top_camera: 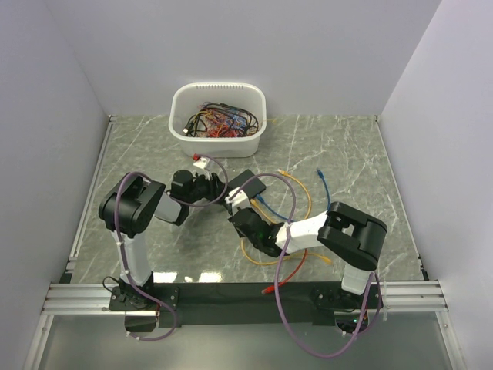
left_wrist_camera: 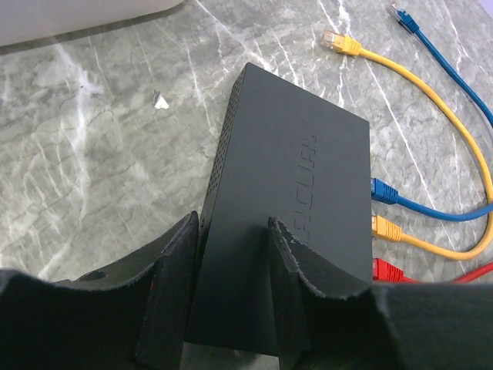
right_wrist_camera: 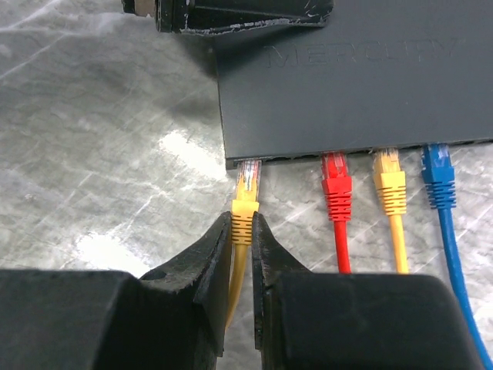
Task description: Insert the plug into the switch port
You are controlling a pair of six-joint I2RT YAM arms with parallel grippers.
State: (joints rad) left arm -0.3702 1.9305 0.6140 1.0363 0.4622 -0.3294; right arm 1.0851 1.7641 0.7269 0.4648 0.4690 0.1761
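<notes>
The black switch (right_wrist_camera: 362,92) lies flat on the marble table, its row of ports along the near edge. My right gripper (right_wrist_camera: 242,223) is shut on the boot of a yellow plug (right_wrist_camera: 246,193). The plug's clear tip sits at the mouth of the leftmost switch port (right_wrist_camera: 250,160). In the left wrist view my left gripper (left_wrist_camera: 231,231) straddles the switch (left_wrist_camera: 300,154) at its near end, jaws partly apart: one finger beside the vented side, the other over the top face. From above, both grippers (top_camera: 219,189) (top_camera: 245,220) meet at the switch (top_camera: 246,183).
Red (right_wrist_camera: 336,185), yellow (right_wrist_camera: 389,185) and blue (right_wrist_camera: 440,181) plugs sit in neighbouring ports. A loose yellow plug (left_wrist_camera: 339,42) and a blue one (left_wrist_camera: 404,17) lie to the right of the switch. A white tub (top_camera: 216,142) of cables stands at the back. Walls enclose the table.
</notes>
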